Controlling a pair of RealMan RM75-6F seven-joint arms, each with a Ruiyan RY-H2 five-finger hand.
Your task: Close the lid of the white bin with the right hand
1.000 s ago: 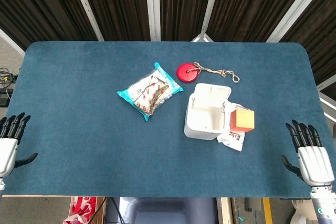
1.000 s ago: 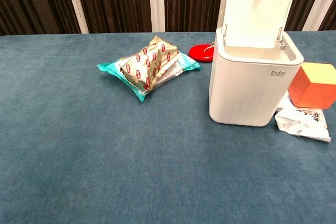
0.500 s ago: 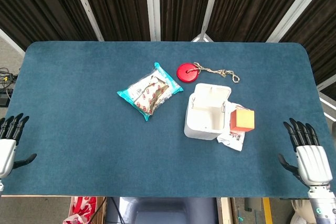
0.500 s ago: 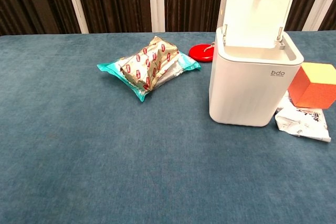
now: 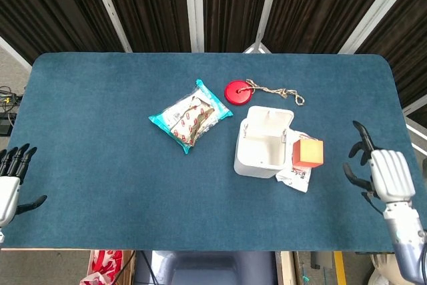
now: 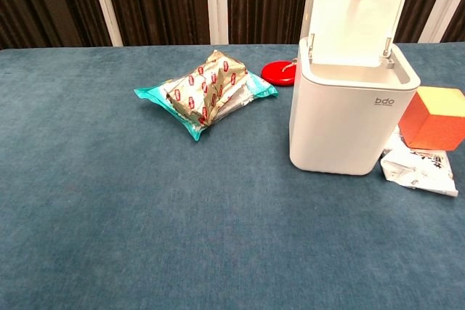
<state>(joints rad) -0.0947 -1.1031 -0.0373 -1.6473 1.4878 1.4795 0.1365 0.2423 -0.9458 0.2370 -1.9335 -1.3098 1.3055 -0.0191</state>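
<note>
The smooth, boxy white bin stands with its flat lid upright on blue felt. The right hand hovers empty with fingers half curled; the left hand likewise, but with fingers spread.

One white bin with one lid, hinged upright. One snack packet with teal edges. One red disc with one length of twine attached. One orange cube. One crumpled white wrapper with print. One blue tabletop. Two robot hands: the left hand and the right hand.
</note>
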